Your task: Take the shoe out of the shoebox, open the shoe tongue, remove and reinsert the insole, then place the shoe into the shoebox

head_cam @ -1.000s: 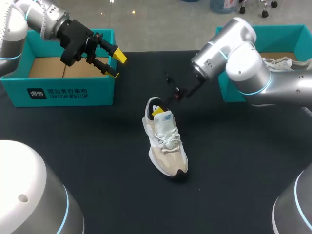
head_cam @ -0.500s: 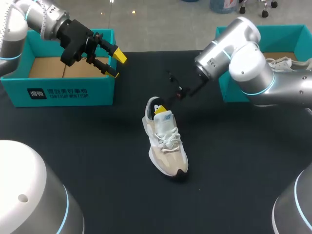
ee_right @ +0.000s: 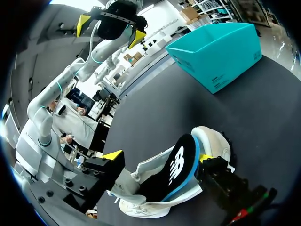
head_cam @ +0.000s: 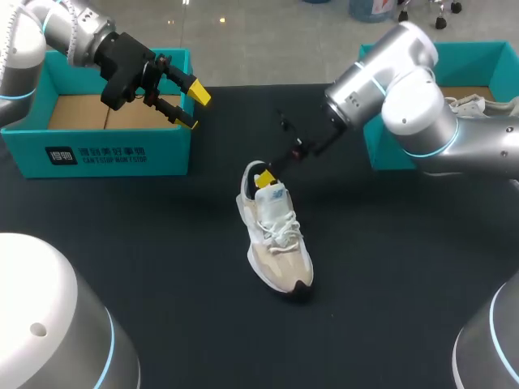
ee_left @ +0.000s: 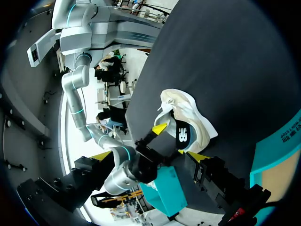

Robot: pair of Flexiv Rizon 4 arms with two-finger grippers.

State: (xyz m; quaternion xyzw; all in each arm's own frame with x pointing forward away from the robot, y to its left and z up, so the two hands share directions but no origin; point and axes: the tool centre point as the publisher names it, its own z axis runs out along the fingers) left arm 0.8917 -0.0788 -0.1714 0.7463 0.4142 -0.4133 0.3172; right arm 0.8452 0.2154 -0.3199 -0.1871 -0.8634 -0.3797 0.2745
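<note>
Both grippers stand spread, left gripper (head_cam: 195,109) at 10 o'clock, right gripper (ee_right: 160,157) straddling the sneaker's (head_cam: 276,243) thin, likely floppy insole (ee_right: 181,165), best pinched across its raised heel end.

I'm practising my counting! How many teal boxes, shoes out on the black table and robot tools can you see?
Teal boxes: 2, the left box and the right box
Shoes out on the table: 1, the white shoe
Tools: 2, the left tool and the right tool
Total: 5
</note>
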